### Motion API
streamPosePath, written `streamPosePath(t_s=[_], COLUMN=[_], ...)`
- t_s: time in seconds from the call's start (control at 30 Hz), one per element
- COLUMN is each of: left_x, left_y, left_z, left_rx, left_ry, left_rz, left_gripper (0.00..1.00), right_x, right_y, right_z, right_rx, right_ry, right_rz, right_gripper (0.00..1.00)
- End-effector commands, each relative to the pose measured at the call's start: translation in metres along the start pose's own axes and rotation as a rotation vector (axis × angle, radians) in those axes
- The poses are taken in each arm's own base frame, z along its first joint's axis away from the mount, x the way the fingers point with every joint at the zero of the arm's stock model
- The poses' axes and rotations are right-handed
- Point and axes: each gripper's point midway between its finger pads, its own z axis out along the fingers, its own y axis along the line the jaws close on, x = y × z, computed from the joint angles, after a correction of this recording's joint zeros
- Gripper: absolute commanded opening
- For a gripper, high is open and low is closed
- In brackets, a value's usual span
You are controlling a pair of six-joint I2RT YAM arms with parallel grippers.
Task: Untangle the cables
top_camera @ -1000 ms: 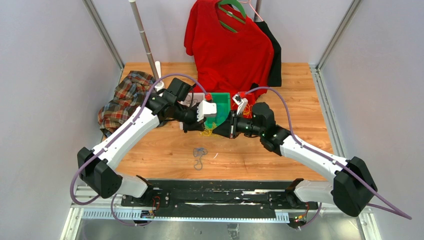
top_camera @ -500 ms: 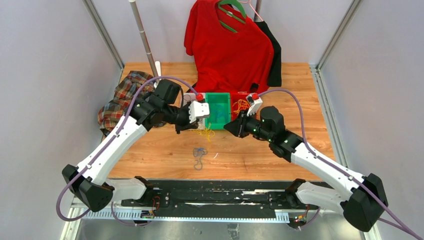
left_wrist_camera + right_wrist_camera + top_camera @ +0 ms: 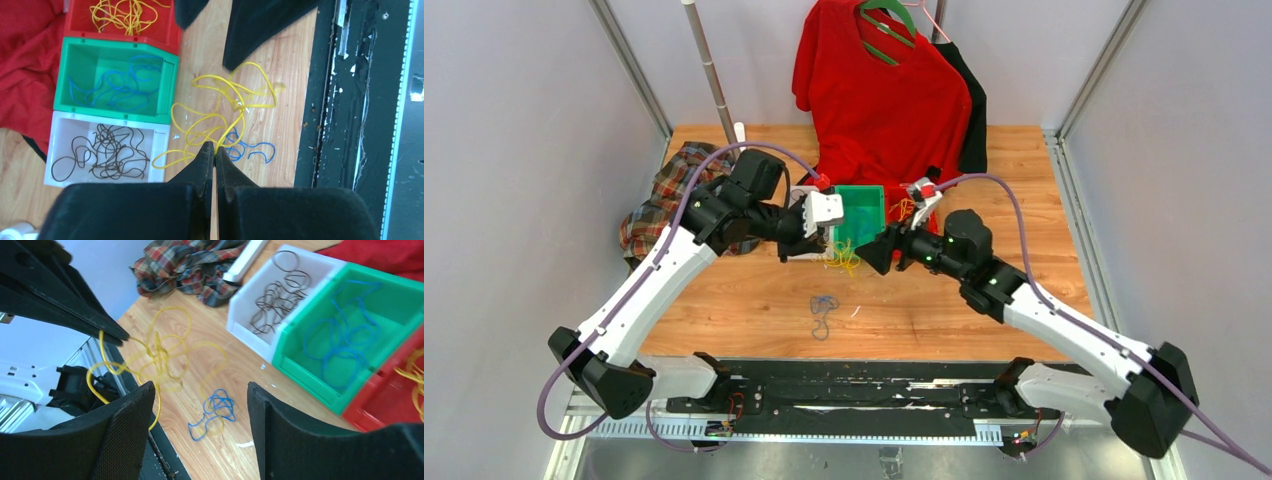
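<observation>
Left claw (image 3: 215, 150): fingers pressed together, tips pinching one strand of the thin yellow wire cable (image 3: 220, 107). The rest of that cable fans out in loose loops just ahead of the left claw's tips, over the light wooden worktop (image 3: 287, 65). Can't tell how much of it touches the wood.

Right claw (image 3: 200, 392): fingers wide apart, nothing between them. It faces the left claw, with the yellow loops between the two. One yellow loop passes right beside one of the right claw's fingers; contact unclear.

Thin blue wire cable (image 3: 212, 410): a small curled knot lying flat on the worktop. It is under the gap of the right claw and just past the left claw's tips, partly under the yellow loops.

Three open plastic bins stand in a row, touching, off to one side of the left claw:
- white rectangular plastic bin (image 3: 100, 119), nearest the left claw, holds thin dark curled cables (image 3: 105, 150)
- green rectangular plastic bin (image 3: 64, 75), in the middle, holds blue cables (image 3: 117, 82)
- red rectangular plastic bin (image 3: 120, 40), farthest, holds more yellow cables (image 3: 125, 12)

Crumpled plaid shirt (image 3: 200, 265): on the worktop beyond the white bin, seen from the right claw. Red T-shirt on a green hanger (image 3: 879, 100): behind the bins, well beyond both claws.
</observation>
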Motion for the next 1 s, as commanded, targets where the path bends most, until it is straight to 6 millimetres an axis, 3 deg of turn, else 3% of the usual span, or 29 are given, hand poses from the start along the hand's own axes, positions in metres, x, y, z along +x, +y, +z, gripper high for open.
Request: streamPosePath(t_s=[0.0, 0.1, 0.27, 0.33, 0.5, 0.53, 0.63, 0.73, 0.87, 0.97], left_x=[-0.019, -0.022, -0.028, -0.029, -0.026, -0.025, -0.023, -0.021, -0.011, -0.003], left_y=[-0.006, -0.005, -0.012, -0.015, -0.009, -0.006, 0.0, 0.004, 0.007, 0.011], left_z=[-0.001, -0.002, -0.005, -0.006, -0.007, -0.007, -0.01, -0.011, -0.011, -0.01], left_rx=[0.042, 0.043, 0.073, 0.086, 0.053, 0.04, 0.002, -0.025, -0.053, -0.081], left_ry=[-0.058, -0.064, -0.086, -0.093, -0.071, -0.063, -0.045, -0.028, 0.005, 0.038], left_rz=[-0.007, -0.006, -0.006, -0.008, -0.005, -0.005, -0.006, -0.014, -0.032, -0.049], left_gripper=[0.01, 0.01, 0.01, 0.01, 0.04, 0.07, 0.35, 0.73, 1.0, 0.98], right_x=[-0.017, -0.009, 0.002, 0.002, -0.004, -0.007, -0.013, -0.019, -0.026, -0.023], right_y=[0.051, 0.068, 0.062, 0.061, 0.038, 0.03, -0.004, -0.047, -0.097, -0.131], right_z=[0.023, 0.041, 0.062, 0.066, 0.062, 0.058, 0.045, 0.031, 0.017, 0.015], right_rx=[-0.202, -0.265, -0.248, -0.247, -0.139, -0.111, 0.018, 0.165, 0.327, 0.446], right_ry=[-0.017, 0.017, 0.029, 0.021, 0.013, 0.009, 0.004, 0.005, 0.016, 0.062], right_rz=[-0.106, -0.123, -0.077, -0.067, -0.072, -0.073, -0.101, -0.116, -0.121, -0.148], right_gripper=[0.68, 0.69, 0.65, 0.55, 0.1, 0.02, 0.01, 0.0, 0.0, 0.0])
